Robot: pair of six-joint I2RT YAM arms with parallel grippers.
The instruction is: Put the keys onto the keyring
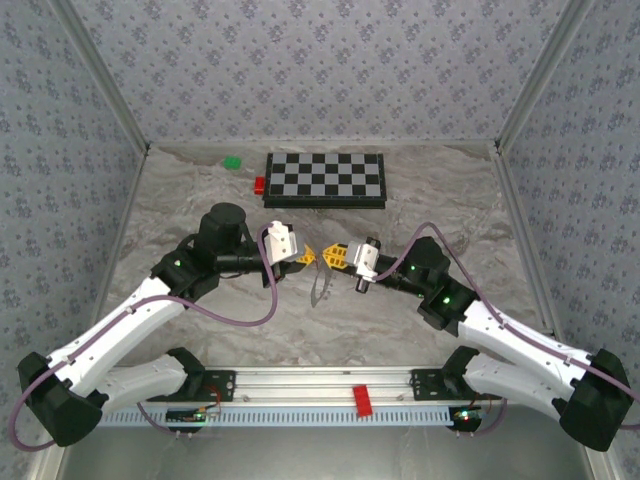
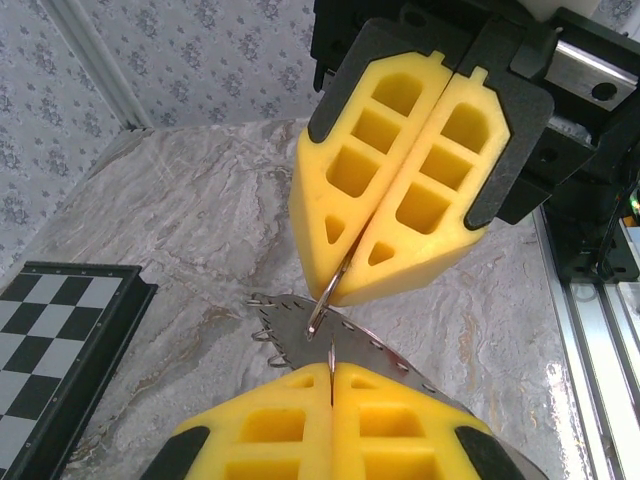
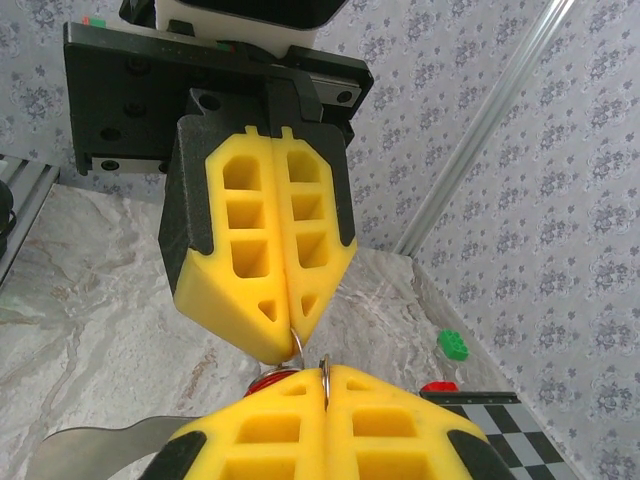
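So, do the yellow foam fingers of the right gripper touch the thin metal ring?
Touching. In the left wrist view the thin metal ring is pinched in the seam between the right gripper's yellow fingers, its loop sticking out below.

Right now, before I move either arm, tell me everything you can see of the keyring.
The keyring is a thin, floppy, silvery-grey band with small wire loops along one edge. It hangs in the air between the two gripper tips and droops below them. A small metal ring at its top is pinched in the shut right gripper; the shut left gripper pinches another thin wire of it just opposite.
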